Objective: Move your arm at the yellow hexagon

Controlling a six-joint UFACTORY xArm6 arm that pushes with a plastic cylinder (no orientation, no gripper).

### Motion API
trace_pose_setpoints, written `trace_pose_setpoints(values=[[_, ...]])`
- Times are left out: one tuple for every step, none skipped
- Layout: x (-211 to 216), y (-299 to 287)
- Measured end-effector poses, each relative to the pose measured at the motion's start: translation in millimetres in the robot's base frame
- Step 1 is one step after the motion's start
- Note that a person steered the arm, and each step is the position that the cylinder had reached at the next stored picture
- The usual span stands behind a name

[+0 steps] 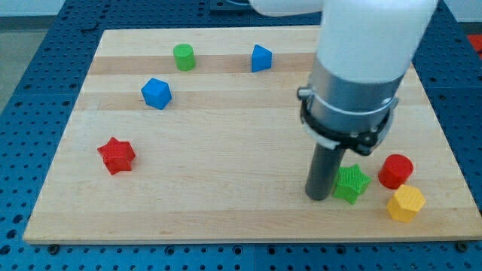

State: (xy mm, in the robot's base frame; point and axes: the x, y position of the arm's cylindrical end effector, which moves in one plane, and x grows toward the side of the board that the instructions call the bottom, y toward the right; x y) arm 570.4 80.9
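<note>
The yellow hexagon (406,203) lies near the board's bottom right corner. My tip (318,197) rests on the board to its left, with a green star (351,183) between them, touching or almost touching the rod's right side. A red cylinder (395,171) stands just above the yellow hexagon. The arm's white and grey body hangs over the board's right half and hides part of it.
A red star (117,156) lies at the left. A blue hexagon-like block (157,93), a green cylinder (184,56) and a blue block (260,58) lie toward the top. The wooden board (226,150) ends close to the yellow hexagon at the bottom and right.
</note>
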Motion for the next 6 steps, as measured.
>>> trace_pose_setpoints(values=[[20,-6],[47,30],[48,35],[49,42],[48,61],[48,93]])
